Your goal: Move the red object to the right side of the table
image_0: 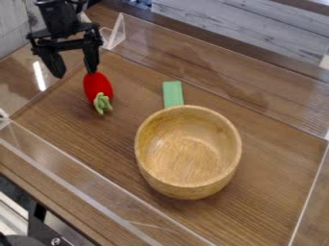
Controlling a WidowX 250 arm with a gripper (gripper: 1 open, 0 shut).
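Approach step: gripper (73, 63) jaws spread wide, empty, probably just behind the red toy fruit (98, 88); next, drop over it and pinch.

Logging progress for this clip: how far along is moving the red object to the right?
Done: nothing yet; the red object lies on the table at left, beside the green block. In hand: the open gripper hovers just above-left of it, empty. Left: grasp, carry right past the wooden bowl, release.
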